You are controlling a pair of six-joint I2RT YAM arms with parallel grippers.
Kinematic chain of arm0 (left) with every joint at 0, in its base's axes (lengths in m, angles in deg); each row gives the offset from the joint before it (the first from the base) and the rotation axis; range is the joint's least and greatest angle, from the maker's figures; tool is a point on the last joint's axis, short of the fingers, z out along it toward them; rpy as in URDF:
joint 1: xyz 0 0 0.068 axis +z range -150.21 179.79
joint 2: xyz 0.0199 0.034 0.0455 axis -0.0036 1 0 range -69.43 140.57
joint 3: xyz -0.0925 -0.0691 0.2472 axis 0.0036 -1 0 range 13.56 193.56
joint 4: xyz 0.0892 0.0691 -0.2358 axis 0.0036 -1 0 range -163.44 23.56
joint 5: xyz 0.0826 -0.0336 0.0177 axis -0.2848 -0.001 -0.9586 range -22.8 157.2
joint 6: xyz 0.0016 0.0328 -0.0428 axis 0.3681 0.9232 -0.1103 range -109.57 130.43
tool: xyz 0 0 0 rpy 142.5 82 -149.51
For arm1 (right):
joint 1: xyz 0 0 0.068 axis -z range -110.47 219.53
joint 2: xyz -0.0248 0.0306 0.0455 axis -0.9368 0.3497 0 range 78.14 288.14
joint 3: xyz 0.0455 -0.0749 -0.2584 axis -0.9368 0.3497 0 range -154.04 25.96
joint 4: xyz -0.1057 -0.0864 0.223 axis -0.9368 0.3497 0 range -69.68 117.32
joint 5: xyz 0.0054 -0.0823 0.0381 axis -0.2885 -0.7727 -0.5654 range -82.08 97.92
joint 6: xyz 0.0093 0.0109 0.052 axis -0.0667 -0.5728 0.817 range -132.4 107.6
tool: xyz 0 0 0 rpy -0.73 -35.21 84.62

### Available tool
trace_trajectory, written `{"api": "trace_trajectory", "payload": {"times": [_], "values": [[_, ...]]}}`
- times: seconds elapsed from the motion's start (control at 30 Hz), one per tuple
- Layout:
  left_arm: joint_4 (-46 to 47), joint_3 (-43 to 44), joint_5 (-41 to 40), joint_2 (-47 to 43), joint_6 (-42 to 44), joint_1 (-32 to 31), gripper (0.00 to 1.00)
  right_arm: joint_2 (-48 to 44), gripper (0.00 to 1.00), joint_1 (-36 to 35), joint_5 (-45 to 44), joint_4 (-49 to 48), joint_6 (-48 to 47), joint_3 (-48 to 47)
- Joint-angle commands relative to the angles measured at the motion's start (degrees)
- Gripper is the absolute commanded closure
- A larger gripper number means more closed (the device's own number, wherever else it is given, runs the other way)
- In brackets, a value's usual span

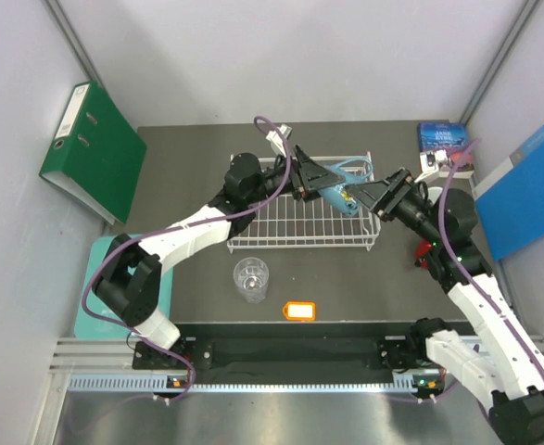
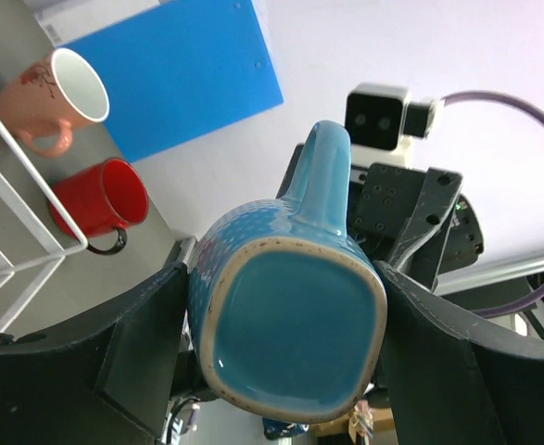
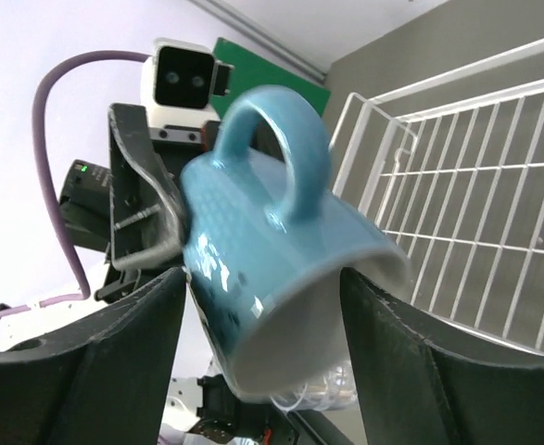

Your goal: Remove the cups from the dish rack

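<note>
The dish rack (image 1: 299,246) sits mid-table, with only its bare wire grid visible through the floor. The blue mug (image 1: 338,193) is not in it. It hangs in the air over the rack's far right part, between the two grippers.

It lies on its side with its long axis running left to right. Its base faces the left gripper (image 1: 322,184) and its open mouth faces the right gripper (image 1: 369,195). The handle points to the top of both wrist views.

The left arm stretches out over the rack, its fingers (image 2: 146,357) clamped on the mug's sides near the base. The right arm reaches in from the right, its fingers (image 3: 411,352) straddling the rim end; whether they grip is unclear.

The glass tumbler (image 1: 251,278) stands upright on the table (image 1: 364,287) in front of the rack. The red mug (image 2: 105,199) and pink mug (image 2: 54,97) stand outside it, past its right corner.
</note>
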Motion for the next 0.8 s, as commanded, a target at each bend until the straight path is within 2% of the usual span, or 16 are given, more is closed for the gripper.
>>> {"api": "trace_trajectory", "payload": {"times": [0.0, 0.03, 0.07, 0.17, 0.2, 0.23, 0.37, 0.4, 0.43, 0.5, 0.53, 0.63, 0.77], "values": [[5.8, 0.8, 0.9, -2.9, 0.9, -1.3, 1.0, 2.0, 0.36, -2.5, -1.0, -6.7, 0.2, -3.3], [5.8, 0.8, 1.0, -2.9, 0.9, -1.5, 1.0, 2.3, 0.39, -3.1, -1.2, -7.0, 0.3, -3.2], [5.8, 0.9, 0.8, -2.9, 1.0, -1.6, 1.0, 2.7, 0.55, -3.3, -1.3, -7.3, 0.4, -3.1], [5.5, 1.1, 0.8, -2.9, 1.5, -1.6, 1.0, 3.2, 0.83, -3.9, -2.2, -7.7, 0.5, -2.9], [5.2, 1.4, 1.2, -3.0, 1.7, -1.6, 1.0, 3.1, 0.88, -4.0, -2.4, -7.5, 0.3, -2.9], [4.3, 1.6, 1.2, -3.0, 2.5, -1.6, 1.0, 3.1, 0.98, -4.0, -2.8, -7.1, 0.2, -3.0], [0.3, 2.8, 0.7, -3.3, 5.3, -1.2, 1.0, 2.1, 1.0, -4.1, -4.0, -4.8, -1.6, -3.6], [-0.5, 3.1, 0.7, -3.3, 5.9, -1.1, 0.96, 1.6, 1.0, -4.0, -4.3, -3.8, -2.0, -3.9], [-1.1, 3.3, 0.5, -3.3, 6.8, -0.5, 0.82, 1.2, 1.0, -4.1, -5.1, -1.5, -2.7, -4.6], [-2.8, 3.7, 0.3, -3.5, 7.1, 0.3, 0.6, -0.3, 1.0, -4.1, -6.7, 1.9, -4.8, -5.6], [-4.2, 3.8, -0.1, -3.8, 7.7, 1.4, 0.44, -1.0, 1.0, -4.0, -9.2, 6.9, -5.6, -7.1], [-11.0, 4.9, -3.0, -5.0, 10.5, 3.2, 0.31, -3.6, 1.0, -4.1, -14.1, 15.7, -9.4, -10.6], [-19.2, 6.0, -9.3, -7.3, 14.5, 4.5, 0.21, -4.8, 1.0, -4.1, -19.3, 27.1, -13.8, -16.2]]}}
